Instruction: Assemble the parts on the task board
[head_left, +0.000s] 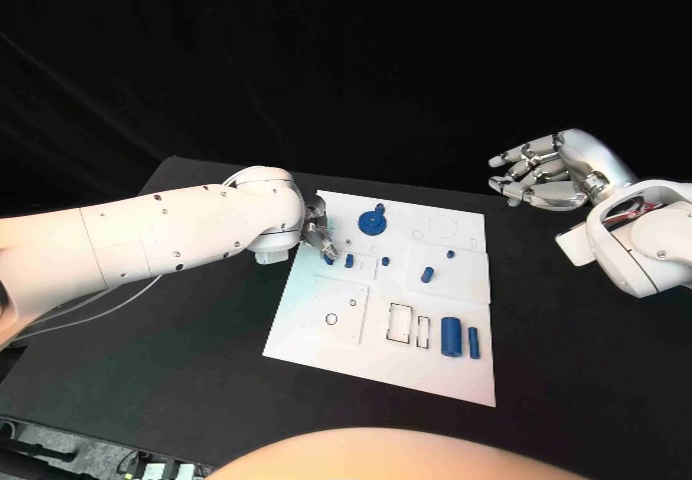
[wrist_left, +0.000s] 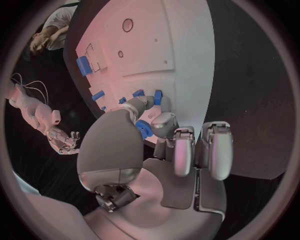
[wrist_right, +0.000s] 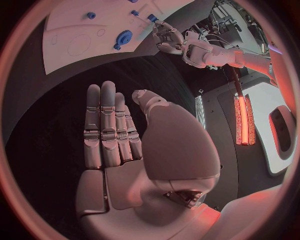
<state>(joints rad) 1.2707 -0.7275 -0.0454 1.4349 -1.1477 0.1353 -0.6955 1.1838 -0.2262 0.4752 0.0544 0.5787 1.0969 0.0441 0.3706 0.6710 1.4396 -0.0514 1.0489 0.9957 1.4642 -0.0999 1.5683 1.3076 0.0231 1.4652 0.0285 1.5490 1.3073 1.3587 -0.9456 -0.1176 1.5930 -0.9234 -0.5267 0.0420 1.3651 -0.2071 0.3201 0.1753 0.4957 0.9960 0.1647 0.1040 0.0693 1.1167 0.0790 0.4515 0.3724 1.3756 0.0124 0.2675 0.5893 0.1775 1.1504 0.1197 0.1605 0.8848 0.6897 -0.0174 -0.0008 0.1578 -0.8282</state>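
The white task board (head_left: 433, 375) lies mid-table. My left hand (head_left: 320, 238) reaches over its left edge, and thumb and a finger pinch a small blue peg (head_left: 349, 260) (wrist_left: 157, 95) that stands at the board's surface; the other fingers (wrist_left: 212, 150) are curled back. A blue gear (head_left: 374, 222) (wrist_right: 123, 37) lies just beyond the hand, partly hidden behind the fingers as a blue gear (wrist_left: 143, 130) in the left wrist view. More blue pegs (head_left: 427, 272) stand mid-board. Two blue cylinders (head_left: 451, 337) lie near the front right. My right hand (head_left: 552, 172) (wrist_right: 112, 135) hovers open, off the board's far right corner.
Outlined slots (head_left: 400, 322) and a small round hole (head_left: 333, 320) mark the board's front half. Black table (head_left: 173, 380) surrounds the board on every side. My left arm (head_left: 159, 235) lies across the table's left part.
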